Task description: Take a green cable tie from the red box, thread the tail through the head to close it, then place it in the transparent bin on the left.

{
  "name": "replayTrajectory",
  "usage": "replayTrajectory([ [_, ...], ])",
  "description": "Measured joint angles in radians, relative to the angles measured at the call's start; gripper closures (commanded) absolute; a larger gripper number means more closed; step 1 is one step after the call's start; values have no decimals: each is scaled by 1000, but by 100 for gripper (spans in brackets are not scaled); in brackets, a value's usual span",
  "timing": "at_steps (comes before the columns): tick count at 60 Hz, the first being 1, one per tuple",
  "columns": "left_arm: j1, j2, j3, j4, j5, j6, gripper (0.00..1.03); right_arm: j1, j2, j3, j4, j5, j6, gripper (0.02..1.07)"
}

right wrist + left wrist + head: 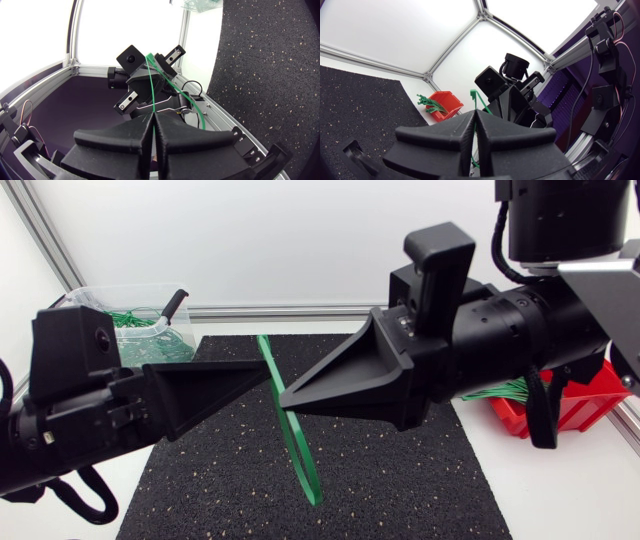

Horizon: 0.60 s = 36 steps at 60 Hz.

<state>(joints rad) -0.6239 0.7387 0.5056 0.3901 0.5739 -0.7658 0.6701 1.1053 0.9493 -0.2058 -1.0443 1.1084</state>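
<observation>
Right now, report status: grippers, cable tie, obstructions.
Both shut on green cable tie: left gripper, right gripper. Tie up over black mat, not binned. Nothing seen blocking transparent bin.

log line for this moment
left tool shut on green cable tie | right tool shut on it | tie above black mat | not yet in transparent bin

The head camera looks down on the counter [570, 490] from close above. The 2 wrist cameras face each other at close range, sharing the green cable tie [296, 442].
</observation>
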Motion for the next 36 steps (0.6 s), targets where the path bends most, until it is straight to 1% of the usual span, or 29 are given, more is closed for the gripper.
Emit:
replayTrajectory([
  [36, 1, 0, 0, 0, 0, 0, 99, -6, -7, -9, 0, 0, 0, 101],
])
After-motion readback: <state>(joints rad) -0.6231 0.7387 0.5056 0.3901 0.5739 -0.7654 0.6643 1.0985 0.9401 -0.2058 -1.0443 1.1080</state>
